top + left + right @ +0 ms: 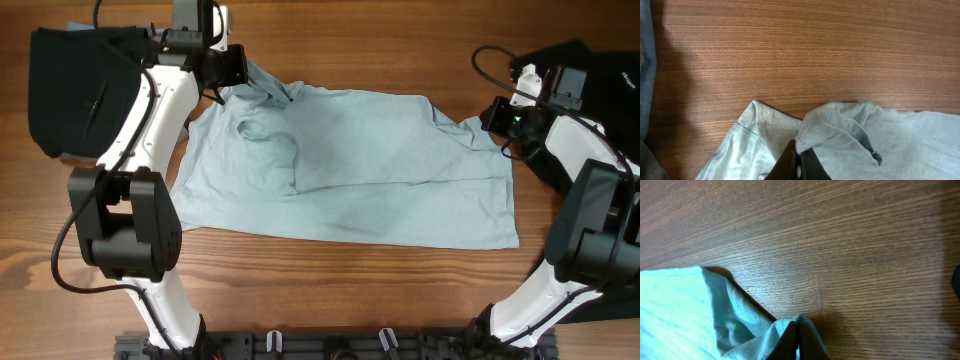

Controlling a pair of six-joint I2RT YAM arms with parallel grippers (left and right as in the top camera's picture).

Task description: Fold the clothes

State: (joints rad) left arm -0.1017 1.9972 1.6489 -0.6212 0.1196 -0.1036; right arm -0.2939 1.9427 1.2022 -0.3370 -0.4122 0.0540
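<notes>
A pale light-blue T-shirt (pixel 350 170) lies spread across the middle of the wooden table, partly folded over itself. My left gripper (pixel 238 78) is shut on a bunched bit of its far left edge; in the left wrist view the closed fingertips (pixel 799 152) pinch a lifted fold of the shirt (pixel 890 145). My right gripper (pixel 492 118) is shut on the shirt's far right corner; in the right wrist view the fabric (pixel 680 315) wraps round the closed gripper (pixel 797 326). A black garment (pixel 75 90) lies at the far left.
More black cloth (pixel 605 75) lies at the far right, under the right arm. A strip of blue fabric (pixel 646 60) shows at the left edge of the left wrist view. Bare wood table (pixel 330 290) runs along the near side, with a black rail (pixel 330 345) at the front edge.
</notes>
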